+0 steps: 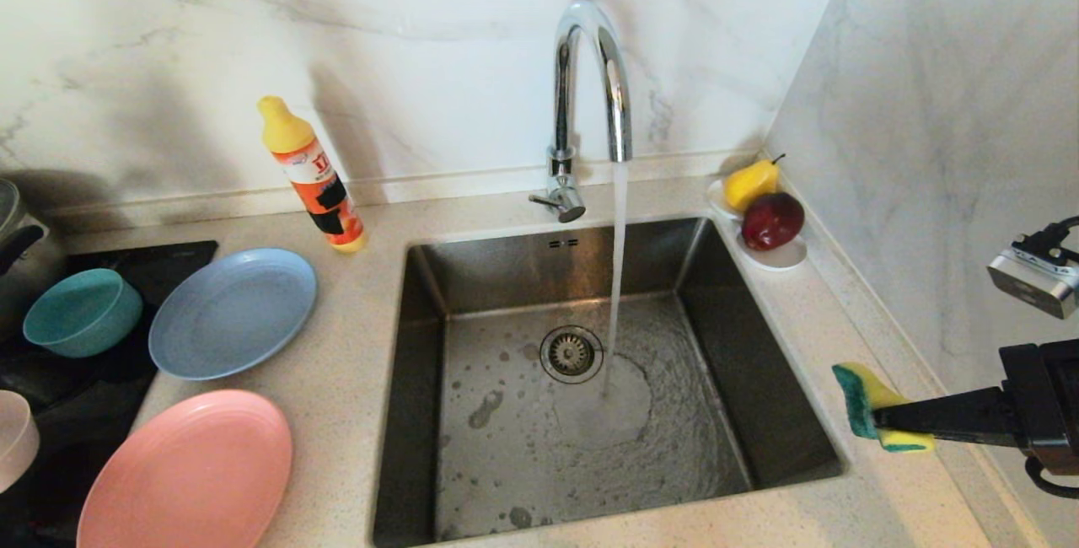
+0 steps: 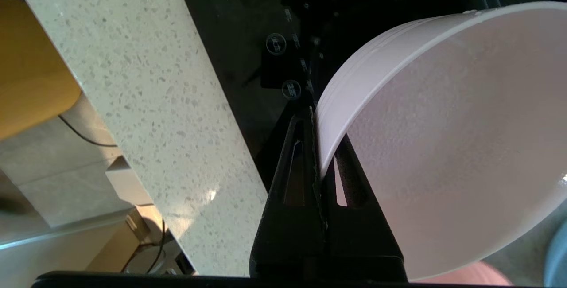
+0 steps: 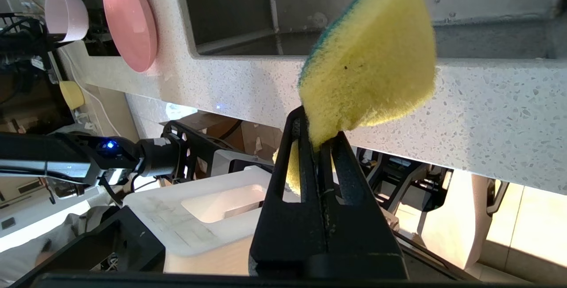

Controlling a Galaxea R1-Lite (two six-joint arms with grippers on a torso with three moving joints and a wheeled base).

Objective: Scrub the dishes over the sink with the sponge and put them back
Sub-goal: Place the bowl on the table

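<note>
**Water running into the sink, pale bowl and sponge both held in the grippers**

The sink point(image 1: 472, 346) is the largest vessel: a square steel basin sunk in the speckled counter point(image 1: 337, 379), holding a shallow film of water and scattered suds around the round drain point(image 1: 571, 353). A stream falls from the chrome tap point(image 1: 590, 76) and lands just beside the drain. No dish lies in the basin.

Left of the sink, on the counter, the salmon-pink plate point(image 1: 190, 474) lies nearest the front edge and the grey-blue plate point(image 1: 232, 312) behind it; both are bare. The teal bowl point(image 1: 82, 312) stands upright on the dark hob point(image 1: 126, 265) beside the grey-blue plate, and nothing shows inside it.

The pale pink-white bowl point(image 2: 443, 146) is at the head view's left edge, over the hob. The left gripper point(image 2: 315, 146) is clamped on its rim, one finger inside and one outside; the bowl is tilted and its inside is bare.

At the sink's back right corner a small white saucer point(image 1: 780, 257) holds a red apple point(image 1: 771, 221) and a yellow pear point(image 1: 750, 184), touching each other. A yellow-capped detergent bottle point(image 1: 312, 177) stands by the wall, left of the tap.

The right gripper point(image 1: 881, 421) is pinched tight on the sponge point(image 1: 868, 400), held above the counter just right of the sink's front right corner.
</note>
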